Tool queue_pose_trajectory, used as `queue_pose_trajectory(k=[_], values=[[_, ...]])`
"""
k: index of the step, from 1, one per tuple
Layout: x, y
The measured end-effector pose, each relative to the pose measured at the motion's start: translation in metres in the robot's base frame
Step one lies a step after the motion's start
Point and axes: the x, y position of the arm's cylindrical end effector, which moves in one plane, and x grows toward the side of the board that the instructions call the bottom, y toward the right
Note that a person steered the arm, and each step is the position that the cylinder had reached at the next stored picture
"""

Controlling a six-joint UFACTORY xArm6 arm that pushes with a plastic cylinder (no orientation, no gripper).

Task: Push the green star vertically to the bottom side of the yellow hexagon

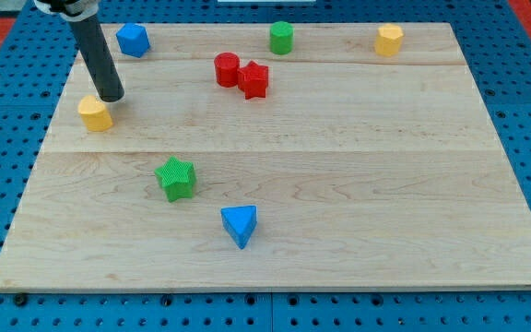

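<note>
The tip is sitting just at one o'clock of a yellow block, nearly touching; being a bare rod, it has no jaws to open or close. The green star is lying near, at four o'clock of that block, which is not the hexagon. I'd circle to the star's eight o'clock and nudge it gently toward two.

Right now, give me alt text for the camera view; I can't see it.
My tip rests just above-right of a yellow block at the board's left, while the green star sits below, toward the view's bottom. A blue triangle, two touching red blocks, a green cylinder, a blue block and a yellow hexagon are spread around.
</note>
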Motion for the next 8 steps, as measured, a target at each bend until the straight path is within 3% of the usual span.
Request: queue_pose_trajectory(k=[2,3,4,5,6,7,8], values=[[0.018,0.044],[0.05,0.03],[0.106,0.03],[0.166,0.088],[0.154,0.155],[0.128,0.158],[0.128,0.111]])
